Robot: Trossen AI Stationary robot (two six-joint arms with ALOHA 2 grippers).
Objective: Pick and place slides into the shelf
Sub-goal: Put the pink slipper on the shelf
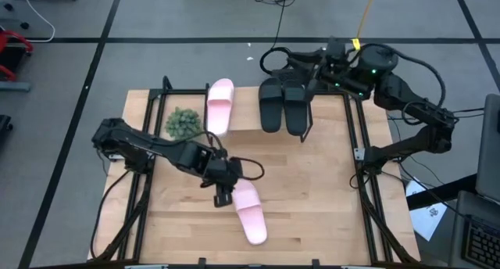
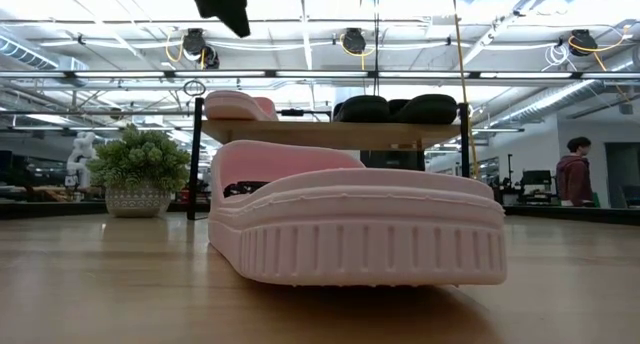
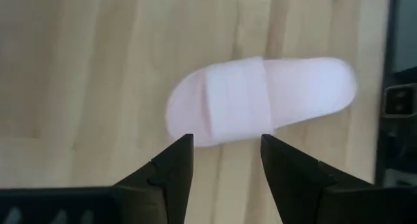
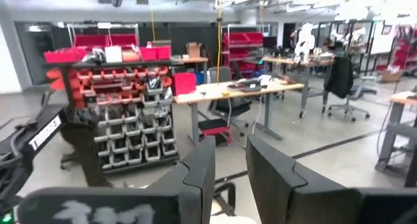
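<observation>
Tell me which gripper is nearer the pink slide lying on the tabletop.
Left. The left gripper hovers right over the light pink open-toe slide on the wooden tabletop, fingers part open. The right gripper sits far back by the black slides on the shelf.

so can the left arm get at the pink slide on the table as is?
Probably yes. The left gripper hangs part open well above the pink slide, its fingers apart at the strap end, and nothing lies between them on the table.

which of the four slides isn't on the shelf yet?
The pink slide lying on the tabletop, directly under the left end effector. The other pink slide and the black pair already sit on the shelf.
</observation>
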